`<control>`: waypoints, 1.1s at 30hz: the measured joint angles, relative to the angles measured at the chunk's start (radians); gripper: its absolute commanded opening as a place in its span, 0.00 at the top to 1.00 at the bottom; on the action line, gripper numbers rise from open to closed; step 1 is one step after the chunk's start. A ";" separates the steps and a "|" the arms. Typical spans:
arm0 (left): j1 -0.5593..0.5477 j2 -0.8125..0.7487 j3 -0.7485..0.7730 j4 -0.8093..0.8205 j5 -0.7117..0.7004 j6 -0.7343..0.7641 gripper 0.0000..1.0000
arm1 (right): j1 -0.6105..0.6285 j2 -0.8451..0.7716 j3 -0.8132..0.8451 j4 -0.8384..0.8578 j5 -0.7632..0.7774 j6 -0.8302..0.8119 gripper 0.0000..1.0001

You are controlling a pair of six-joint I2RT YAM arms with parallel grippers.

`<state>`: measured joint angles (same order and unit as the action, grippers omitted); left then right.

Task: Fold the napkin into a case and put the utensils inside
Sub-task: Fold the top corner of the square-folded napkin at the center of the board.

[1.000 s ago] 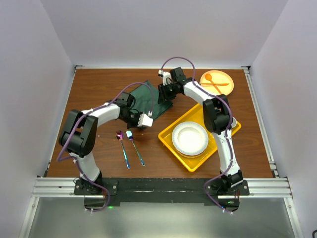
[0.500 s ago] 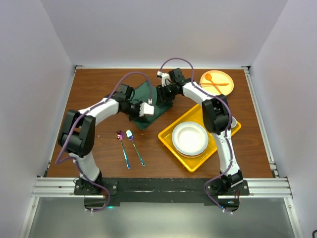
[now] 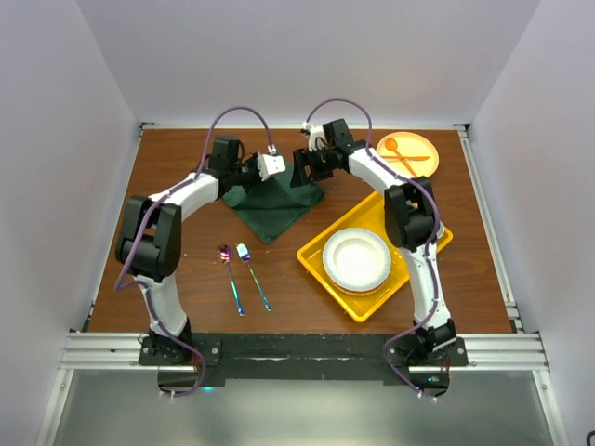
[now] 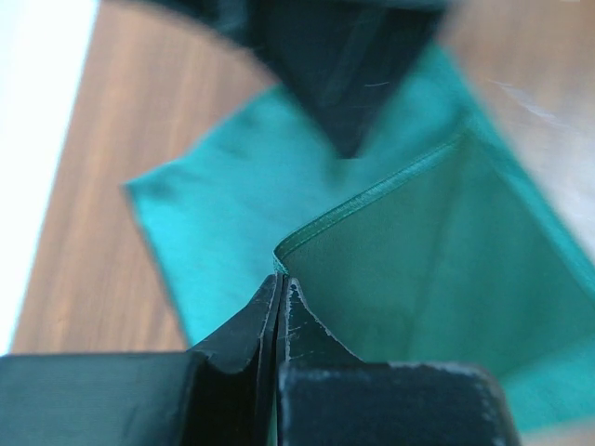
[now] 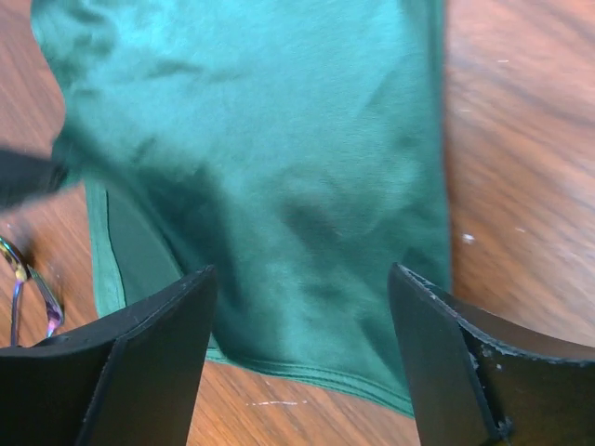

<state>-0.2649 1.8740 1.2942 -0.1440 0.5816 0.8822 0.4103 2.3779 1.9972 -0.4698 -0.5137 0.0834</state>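
The green napkin's (image 3: 274, 206) hem is pinched by the left tool (image 4: 280, 283), upper centre; the right tool (image 5: 299, 279) is spread over it. The utensils (image 3: 224, 252) are laid below on the counter (image 3: 177, 158).

- The far part of the napkin (image 3: 274, 206), toward the far edge of the table (image 3: 186, 279), is hidden under the left arm (image 3: 191, 195) and the right arm (image 3: 367, 172).
- The tip of the napkin's corner vanishes between the pressed-together fingers of the left gripper (image 4: 281, 279).
- A dark pointed shape (image 4: 344, 65) at the top of the left wrist view is too blurred to name.
- Of the utensils (image 5: 33, 293), the right wrist view shows only parts of two shiny ones, cut off at the left edge; which is which, I cannot tell.
- The right arm covers part of the yellow tray (image 3: 316, 258).
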 measured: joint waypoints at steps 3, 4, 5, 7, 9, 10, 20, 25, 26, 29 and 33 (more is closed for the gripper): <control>0.003 0.045 0.014 0.108 -0.050 -0.056 1.00 | -0.016 -0.006 0.000 0.000 0.006 0.003 0.20; 0.003 0.068 0.027 0.141 -0.069 -0.074 1.00 | -0.021 -0.008 0.000 0.000 0.008 0.003 0.20; 0.004 0.089 0.040 0.166 -0.083 -0.085 1.00 | -0.026 -0.010 0.000 0.001 0.010 0.003 0.20; 0.005 0.131 0.070 0.217 -0.110 -0.110 1.00 | -0.034 -0.014 0.000 0.001 0.019 0.003 0.20; 0.007 0.169 0.097 0.259 -0.127 -0.127 1.00 | -0.041 -0.016 0.000 0.001 0.025 0.003 0.21; 0.008 0.187 0.112 0.275 -0.134 -0.135 1.00 | -0.045 -0.017 0.000 0.001 0.025 0.003 0.22; 0.010 0.298 0.215 0.364 -0.153 -0.157 1.00 | -0.060 -0.017 0.000 0.000 0.027 0.001 0.53; 0.010 0.329 0.245 0.368 -0.153 -0.156 1.00 | -0.062 -0.017 0.000 0.000 0.026 0.002 0.62; 0.010 0.334 0.247 0.368 -0.153 -0.156 1.00 | -0.063 -0.017 0.000 0.000 0.026 0.002 0.64; 0.010 0.350 0.254 0.368 -0.153 -0.156 1.00 | -0.064 -0.017 0.000 -0.001 0.025 0.002 0.62; 0.010 0.369 0.265 0.367 -0.158 -0.161 0.71 | -0.064 -0.017 0.000 -0.002 0.023 0.001 0.55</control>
<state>-0.2550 2.2429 1.5589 0.2226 0.4236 0.7208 0.3462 2.3608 1.9972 -0.4717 -0.4904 0.0845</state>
